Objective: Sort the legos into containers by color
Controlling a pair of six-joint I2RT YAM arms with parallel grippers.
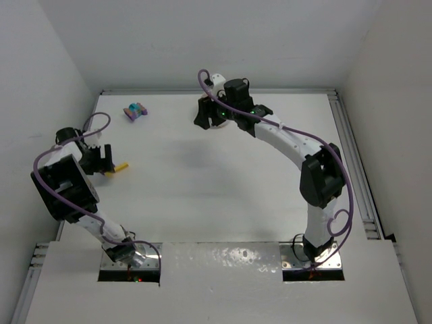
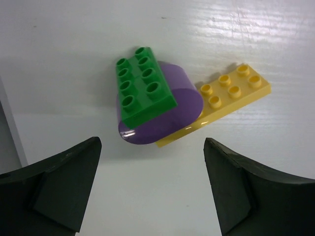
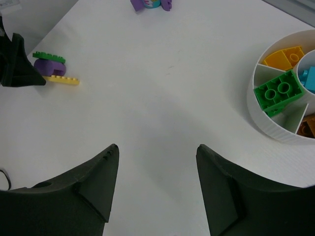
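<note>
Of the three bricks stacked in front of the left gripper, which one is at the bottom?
The flat yellow plate: it lies on the table, with the rounded purple piece on it and the green brick topmost.

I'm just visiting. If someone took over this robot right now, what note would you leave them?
Left gripper: open, empty, above a stack of green brick on purple piece on yellow plate.
Right gripper: open, empty, near the white dish.
Done: sorted green brick, amber brick, teal brick, orange brick, each in its own compartment.
Left: that stack and a small cluster farther back.
</note>
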